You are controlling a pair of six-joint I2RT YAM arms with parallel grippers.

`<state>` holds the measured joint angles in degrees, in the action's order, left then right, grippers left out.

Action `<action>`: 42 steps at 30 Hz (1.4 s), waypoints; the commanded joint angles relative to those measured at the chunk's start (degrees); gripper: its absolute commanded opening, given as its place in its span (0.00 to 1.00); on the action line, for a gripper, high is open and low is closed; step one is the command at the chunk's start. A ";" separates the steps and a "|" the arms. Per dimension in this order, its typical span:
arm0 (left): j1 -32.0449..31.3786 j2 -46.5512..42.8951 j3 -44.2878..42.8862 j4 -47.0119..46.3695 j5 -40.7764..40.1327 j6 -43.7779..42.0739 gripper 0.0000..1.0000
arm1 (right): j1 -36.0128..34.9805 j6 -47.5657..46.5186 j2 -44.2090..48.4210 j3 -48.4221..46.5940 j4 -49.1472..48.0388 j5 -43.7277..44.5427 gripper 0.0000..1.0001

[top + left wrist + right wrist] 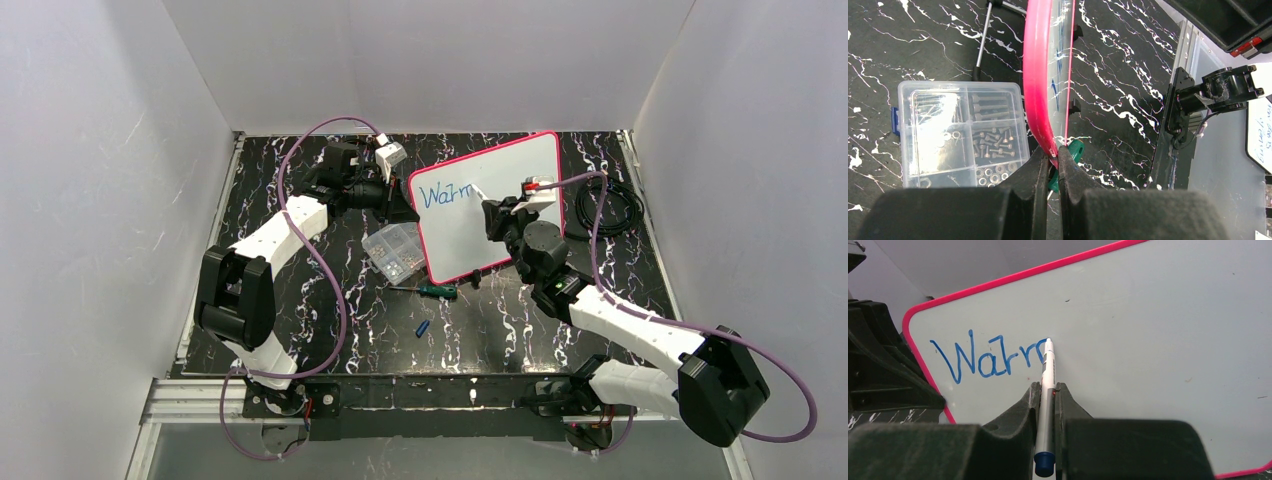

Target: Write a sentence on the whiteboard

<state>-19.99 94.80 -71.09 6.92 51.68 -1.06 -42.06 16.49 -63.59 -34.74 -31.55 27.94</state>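
The whiteboard (490, 205), white with a pink-red rim, stands tilted up at mid-table. My left gripper (1051, 156) is shut on its rim (1038, 75) at the left corner, holding it up. The sentence (988, 360) is in blue and reads "Warm", its last letter partly drawn. My right gripper (1047, 388) is shut on a white marker (1046, 390) with a blue end cap. The marker's tip touches the board at the end of the last letter. In the top view the right gripper (497, 215) sits in front of the board's middle.
A clear compartment box of screws and nuts (393, 250) lies left of the board. A green-handled screwdriver (437, 290) and a small blue cap (422, 328) lie in front. Black cables (615, 210) coil at the right. A steel rod (982, 40) lies behind the box.
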 commanded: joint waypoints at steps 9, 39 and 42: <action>-0.62 -3.40 -1.46 1.96 2.14 -2.12 0.00 | 0.27 -0.81 0.68 -0.63 0.99 1.89 0.01; -0.65 -3.50 -1.39 1.79 2.20 -1.99 0.00 | 0.46 -2.24 3.93 -1.73 2.46 1.51 0.01; -0.63 -3.57 -1.29 1.78 2.20 -1.94 0.00 | 0.65 -2.40 2.91 -1.88 1.37 1.43 0.01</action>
<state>-19.99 94.76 -71.09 6.94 51.96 -1.06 -41.95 15.62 -59.68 -33.78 -26.15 28.77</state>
